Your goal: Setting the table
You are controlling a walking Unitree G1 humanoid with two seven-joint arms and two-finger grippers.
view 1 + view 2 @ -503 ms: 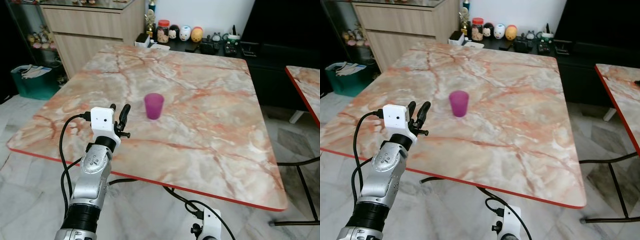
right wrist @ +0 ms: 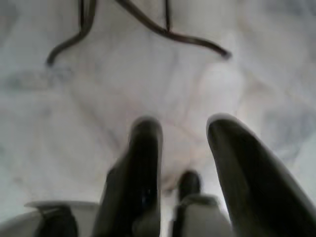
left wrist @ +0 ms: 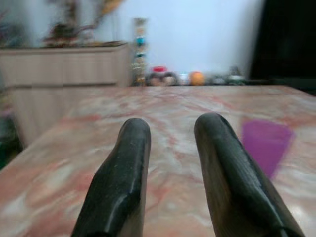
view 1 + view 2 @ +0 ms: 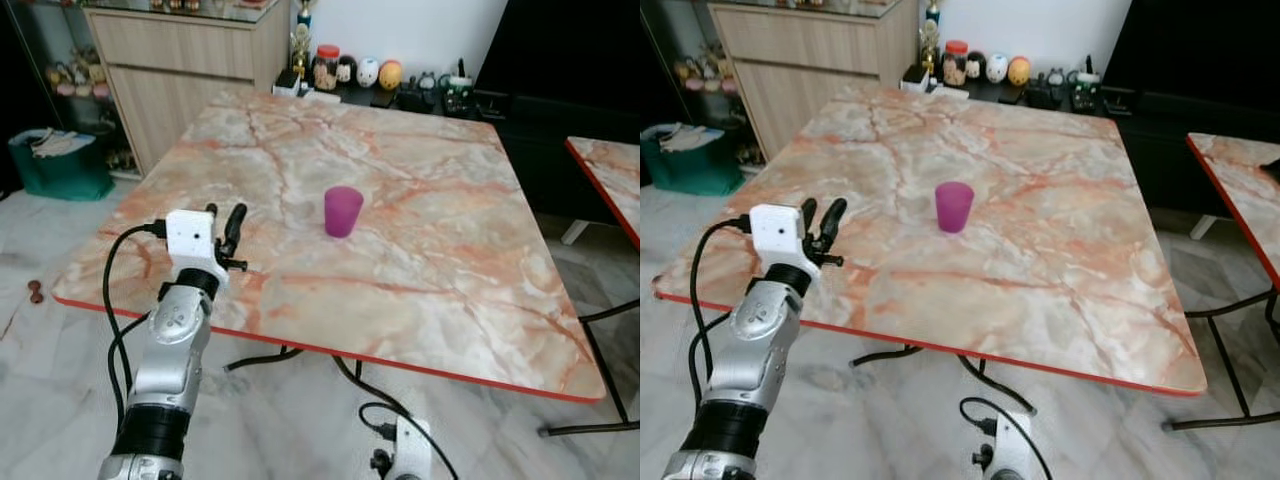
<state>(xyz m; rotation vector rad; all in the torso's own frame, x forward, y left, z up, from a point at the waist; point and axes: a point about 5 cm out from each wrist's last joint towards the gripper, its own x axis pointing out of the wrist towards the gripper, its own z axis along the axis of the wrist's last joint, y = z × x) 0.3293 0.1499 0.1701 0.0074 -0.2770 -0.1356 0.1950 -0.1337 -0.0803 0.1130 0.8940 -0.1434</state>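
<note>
A purple plastic cup [image 4: 342, 211] stands upright near the middle of the marble table [image 4: 430, 260], which has a red edge. My left gripper [image 4: 225, 212] hovers over the table's near left part, well to the left of the cup and apart from it. It is open and holds nothing. In the left wrist view the cup [image 3: 266, 145] lies ahead of the left gripper [image 3: 173, 128], off to one side of its fingers [image 3: 222, 173]. My right gripper [image 2: 182, 128] hangs low below the table's front edge, open over the pale floor.
A second marble table [image 4: 605, 170] stands at the right. A wooden cabinet [image 4: 180, 60] and a teal bin [image 4: 60, 165] are at the left. Jars and figurines [image 4: 370, 72] line a dark shelf behind the table. Dark metal legs stand underneath it.
The whole view has pulled back from the table and shifted, so the camera moved. My left gripper now sits farther from the cup. The cup stays in place on the table.
</note>
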